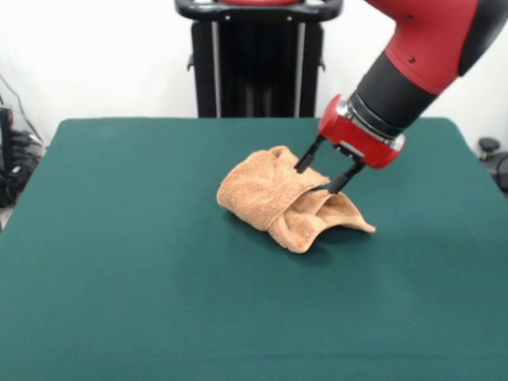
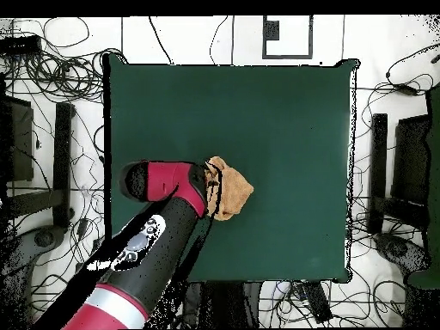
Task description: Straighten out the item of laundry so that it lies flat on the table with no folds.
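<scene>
The small orange-tan terry cloth towel sits bunched in a folded heap near the middle of the dark green felt table. The red and black gripper stands at its upper fold, jaws apart. It should pinch one single layer, then draw it outward low and slow.

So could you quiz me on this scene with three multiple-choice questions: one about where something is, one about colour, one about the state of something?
1. Where is the gripper?
A. at the crumpled towel
B. over a bare table corner
C. off the table

2. What colour is the table?
A. white
B. dark green
C. red

3. How does the towel lie?
A. flat and spread
B. bunched with folds
C. hanging off the edge

Answers: 1 A, both fingertips sit at the towel's top fold; 2 B, green surface shows all round the towel; 3 B, it stands up in humps and folds near the table's middle.
</scene>
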